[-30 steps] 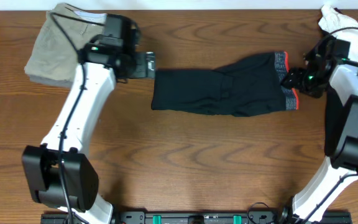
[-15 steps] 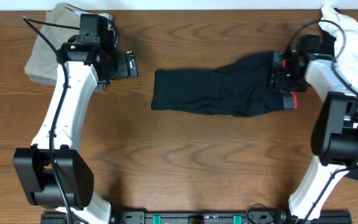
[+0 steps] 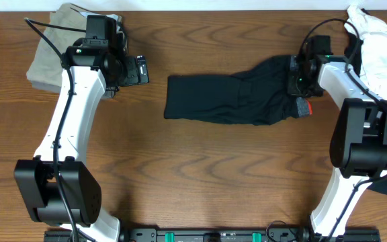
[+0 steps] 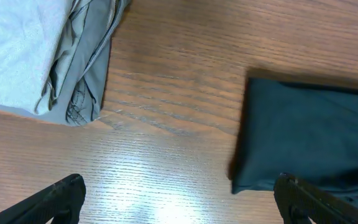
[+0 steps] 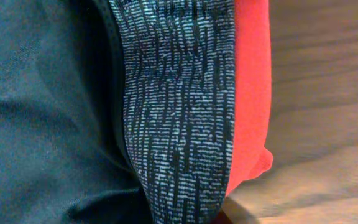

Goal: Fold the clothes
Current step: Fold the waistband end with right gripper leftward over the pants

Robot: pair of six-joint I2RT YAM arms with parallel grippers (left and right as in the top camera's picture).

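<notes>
Leggings (image 3: 230, 101) lie flat mid-table, long axis running left to right, with the waistband (image 5: 179, 106) at the right end and a square folded edge at the left.

The right gripper (image 3: 297, 84) sits directly on the waistband end with its jaws closed. The fingertips are hidden, but this is judged a pinch on the fabric. The rest of the garment stretches away from it to the left, so a fold carries that end along the axis toward the left edge.

The left gripper (image 3: 140, 69) hangs wide open and empty, just left of the folded edge and not touching it. It is the nearer arm for that end.
</notes>
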